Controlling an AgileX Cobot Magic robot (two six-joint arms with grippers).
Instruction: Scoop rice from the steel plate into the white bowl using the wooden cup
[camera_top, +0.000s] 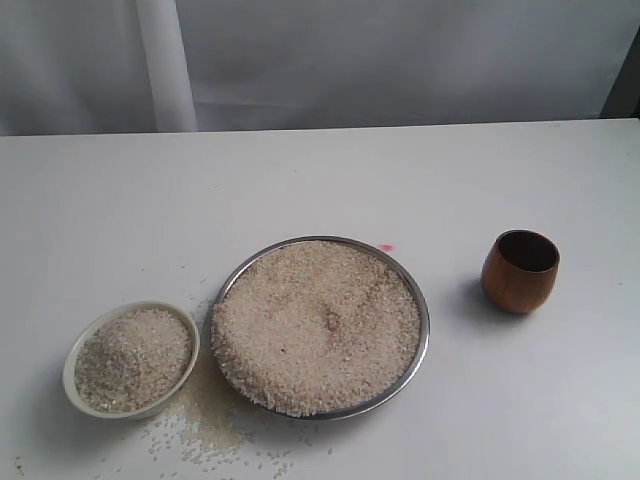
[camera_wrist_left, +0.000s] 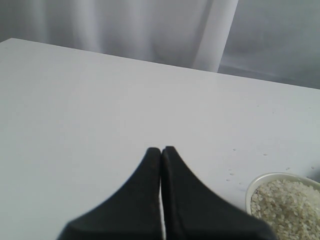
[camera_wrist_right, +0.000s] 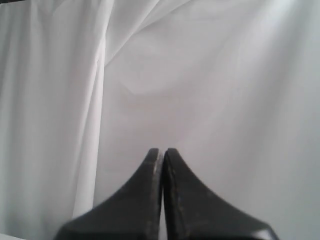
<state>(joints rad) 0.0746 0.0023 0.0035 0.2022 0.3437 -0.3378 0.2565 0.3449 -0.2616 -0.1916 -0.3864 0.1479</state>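
The steel plate (camera_top: 420, 300) sits at the middle of the table, heaped with rice (camera_top: 318, 325). To its left stands the white bowl (camera_top: 80, 345), also holding a mound of rice; its rim (camera_wrist_left: 252, 186) shows in the left wrist view. The wooden cup (camera_top: 520, 270) stands upright and alone at the right, dark inside. Neither arm appears in the exterior view. My left gripper (camera_wrist_left: 161, 150) is shut with nothing in it, above bare table near the bowl. My right gripper (camera_wrist_right: 161, 151) is shut and empty, facing the white curtain.
Loose grains (camera_top: 205, 425) are scattered on the table in front of the bowl and plate. A small pink mark (camera_top: 386, 247) lies just behind the plate. A white curtain (camera_top: 400, 60) hangs behind the table's far edge.
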